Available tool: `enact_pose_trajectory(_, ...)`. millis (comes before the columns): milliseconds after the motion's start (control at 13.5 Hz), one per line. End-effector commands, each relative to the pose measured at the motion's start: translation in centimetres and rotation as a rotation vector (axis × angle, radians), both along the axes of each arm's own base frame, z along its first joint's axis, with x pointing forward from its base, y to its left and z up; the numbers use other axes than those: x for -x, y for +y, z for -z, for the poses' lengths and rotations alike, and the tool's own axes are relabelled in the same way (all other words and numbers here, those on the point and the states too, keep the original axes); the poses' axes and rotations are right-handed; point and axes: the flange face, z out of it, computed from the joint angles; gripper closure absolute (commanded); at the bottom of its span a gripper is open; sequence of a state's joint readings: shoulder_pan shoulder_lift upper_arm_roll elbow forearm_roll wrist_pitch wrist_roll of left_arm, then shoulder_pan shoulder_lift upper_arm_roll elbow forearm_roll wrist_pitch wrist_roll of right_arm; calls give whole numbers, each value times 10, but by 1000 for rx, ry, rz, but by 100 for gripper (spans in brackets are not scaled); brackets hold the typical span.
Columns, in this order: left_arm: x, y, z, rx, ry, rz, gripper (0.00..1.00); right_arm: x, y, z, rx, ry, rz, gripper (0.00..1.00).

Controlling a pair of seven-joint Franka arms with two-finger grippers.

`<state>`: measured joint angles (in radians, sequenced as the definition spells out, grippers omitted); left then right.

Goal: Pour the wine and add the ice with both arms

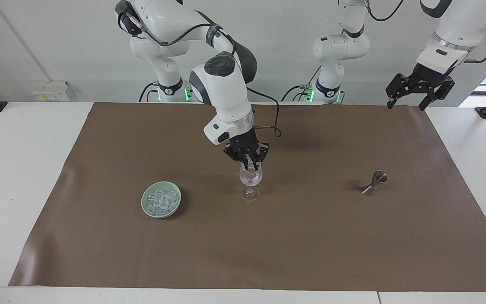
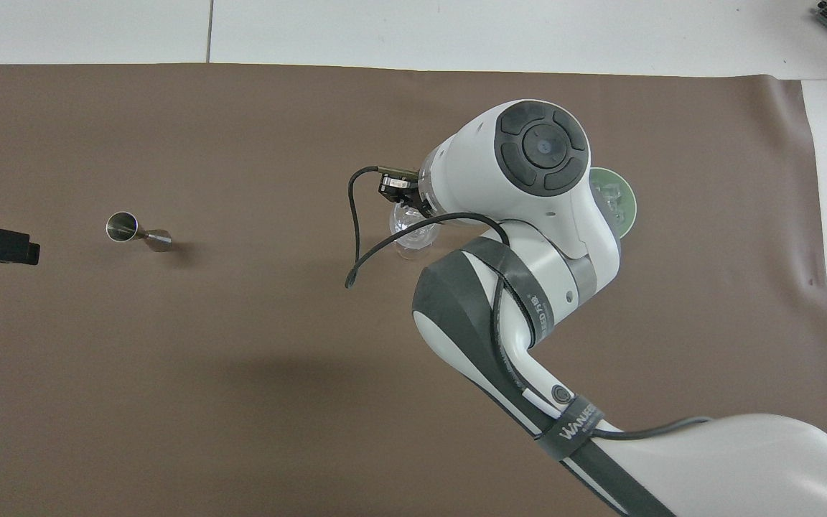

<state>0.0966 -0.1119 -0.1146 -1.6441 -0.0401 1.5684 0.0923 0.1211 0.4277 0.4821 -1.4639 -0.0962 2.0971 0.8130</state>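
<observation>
Facing view: a white surface [image 1: 23, 169] under a brown mat [image 1: 268, 240], with a plain white wall [image 1: 57, 46] above. The right claw [image 1: 249, 162], clenched, hangs over a clear stemmed wine glass [image 1: 250, 182]. The left claw [image 1: 409, 101] waits released over the mat's edge. Clear glassy ice cubes [image 1: 162, 201] fill a pale green dish [image 1: 150, 210].

Overhead view: the right arm [image 2: 528, 237] covers most of the dish [image 2: 625, 201]. A small steel jigger [image 2: 137, 233] lies toward the left arm's end.

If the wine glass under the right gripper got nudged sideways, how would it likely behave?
The wine glass would probably tip rather than slide: its wide bowl sits on a thin stem over a small foot. It looks like thin clear glass, so likely fragile and slick. The right gripper is over its rim, so a sideways drift there could topple it.
</observation>
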Motion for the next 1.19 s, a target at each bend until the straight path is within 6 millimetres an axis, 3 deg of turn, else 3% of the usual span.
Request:
enact_pose_trajectory(0, 8, 4, -2, -10, 5, 6, 0, 4, -4, -4, -5, 21, 24, 82)
enact_pose_trajectory(1114, 10, 5, 0, -9, 13, -5, 0, 4, -4, -5, -7, 21, 26, 71)
